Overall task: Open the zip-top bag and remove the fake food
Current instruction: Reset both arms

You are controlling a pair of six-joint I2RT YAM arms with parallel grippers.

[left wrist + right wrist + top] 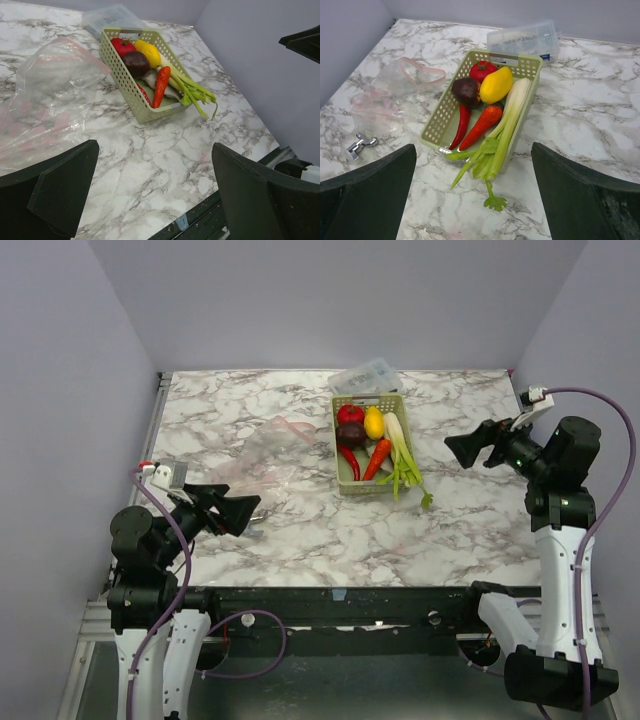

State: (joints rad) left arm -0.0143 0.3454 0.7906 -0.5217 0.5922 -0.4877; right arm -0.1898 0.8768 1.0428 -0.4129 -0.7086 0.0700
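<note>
From above, both arms sit near the front corners of the marble tabletop (300, 540); the left claw (238, 512) has its jaws spread apart with nothing between them; the right claw (463, 448) is spread just the same and holds nothing. The zip-top bag (265, 455) lies slack and crumpled on the tabletop, left of a pale green basket (338, 455); the fake food (372, 445) is all in that basket, none of it in the bag; a clear box (365, 377) sits at the basket's far end.

Through the left wrist camera, the dark fingers (60, 190) stand wide apart at the bottom corners; the bag fills the left side, its edge just beside the basket's long wall.

Through the right wrist camera, the fingers (370, 195) are again wide apart; the red fruit (482, 70), lemon (496, 85) and beet (466, 90) crowd the far end; the chili (461, 125) and carrot (482, 125) lie nearer; the leek (512, 112) runs along the right side, its leaves spilling over the near rim onto the tabletop; the bag's pinkish strip curls in a loop; a small metal piece (362, 144) lies near the bag.
</note>
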